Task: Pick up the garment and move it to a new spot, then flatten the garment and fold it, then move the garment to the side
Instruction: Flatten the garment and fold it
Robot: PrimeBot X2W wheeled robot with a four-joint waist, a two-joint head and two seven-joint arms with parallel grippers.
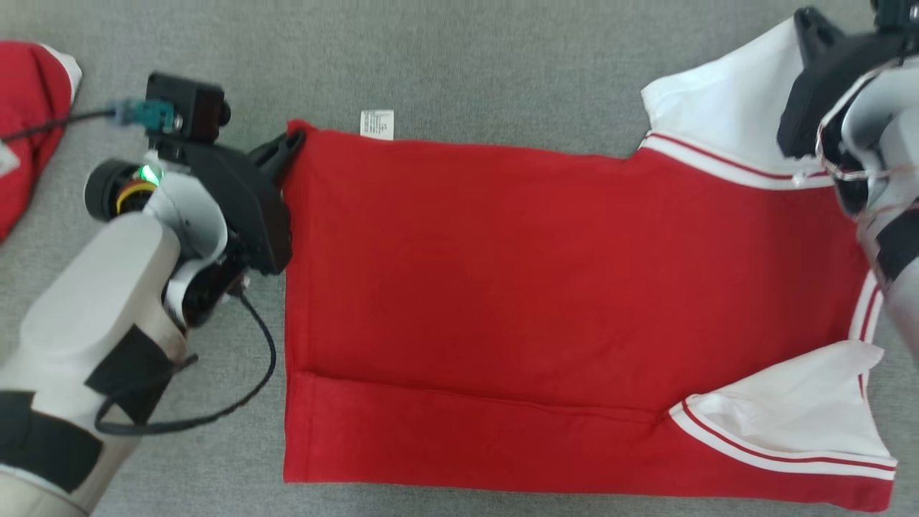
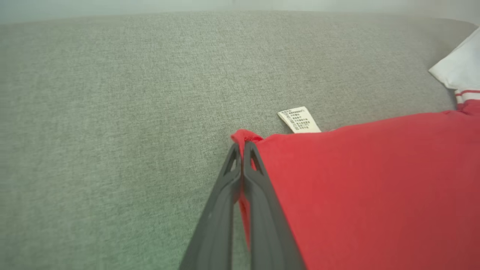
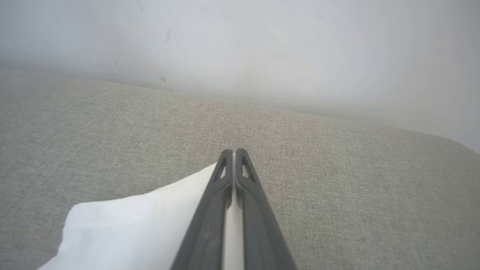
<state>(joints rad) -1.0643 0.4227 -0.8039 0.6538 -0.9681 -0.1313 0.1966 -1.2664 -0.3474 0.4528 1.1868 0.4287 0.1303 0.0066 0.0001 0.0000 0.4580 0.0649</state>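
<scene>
Surface: a grey woven cloth covered everything beneath the work. It looked flat and plain, and whether it was a table or a cushion I could not tell.
Far edge: in the right wrist view the surface curved off in a rounded rim.
Wall: pale and bare, rising just behind that rim.
Garment: red with white sleeves, spread nearly flat across the middle of the surface, hem toward the robot's left and sleeves toward its right. A long crease ran along its near part.
Label: a small white tag lay on the grey at the garment's far edge, near the hem corner.
Left gripper: pressed together, pinching the far hem corner of the garment.
Right gripper: pressed together on the far white sleeve, with white cloth between its fingers.
Red cloth: another piece lay at the far left, well apart from the garment.
Cable: a dark loop hung from the left arm.
</scene>
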